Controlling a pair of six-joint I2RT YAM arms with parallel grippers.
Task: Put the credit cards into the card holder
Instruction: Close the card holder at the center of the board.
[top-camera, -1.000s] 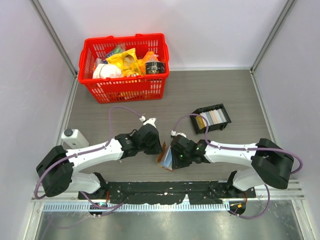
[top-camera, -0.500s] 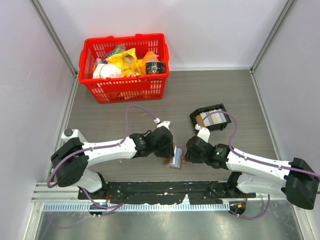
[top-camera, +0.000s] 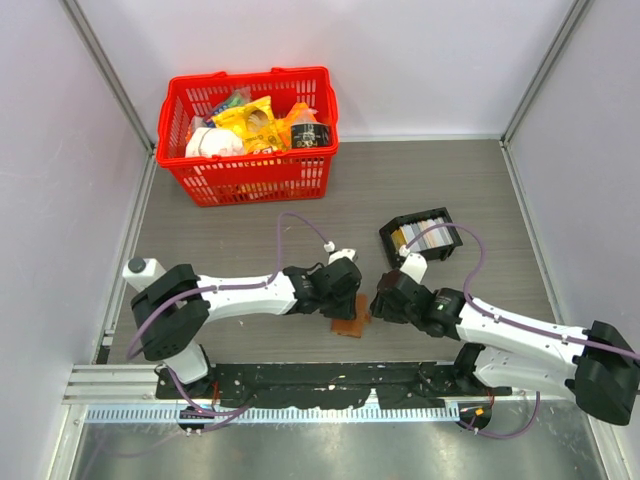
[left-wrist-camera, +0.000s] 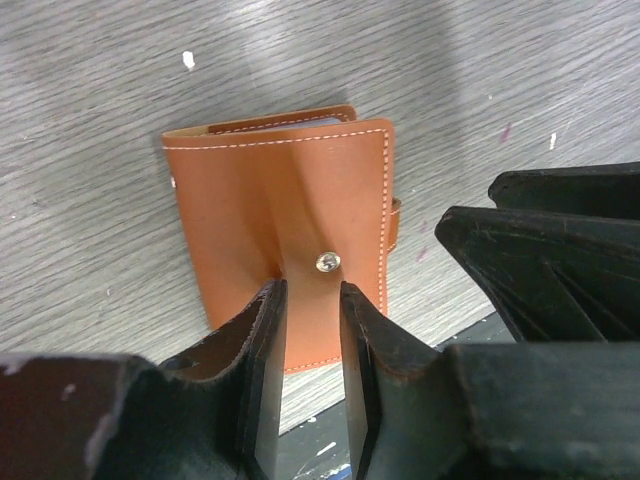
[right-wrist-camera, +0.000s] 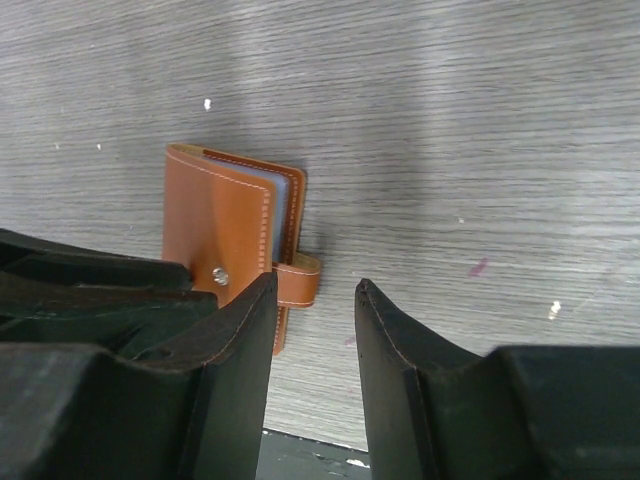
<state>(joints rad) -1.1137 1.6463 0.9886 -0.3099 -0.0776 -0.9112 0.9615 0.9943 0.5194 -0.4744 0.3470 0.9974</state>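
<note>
The card holder (top-camera: 350, 327), a brown leather wallet with a snap tab, lies folded shut and flat on the table near the front edge. Its pale blue card edge (right-wrist-camera: 284, 197) peeks out of the fold. My left gripper (top-camera: 345, 304) hovers just over the card holder (left-wrist-camera: 285, 215), jaws a little apart and empty, the snap showing between the fingertips (left-wrist-camera: 308, 300). My right gripper (top-camera: 378, 308) stands open beside the tab (right-wrist-camera: 297, 283), holding nothing (right-wrist-camera: 315, 290). More credit cards (top-camera: 426, 235) stand in a small black tray.
The black tray (top-camera: 392, 236) sits behind the right arm. A red basket (top-camera: 250, 178) full of groceries stands at the back left. A small white device (top-camera: 143, 270) is at the left wall. The black base rail (top-camera: 330, 378) runs just in front of the card holder.
The card holder, held up between both grippers a second ago, now lies shut on the table. Both grippers have opened and let go, and the arms have shifted right.
</note>
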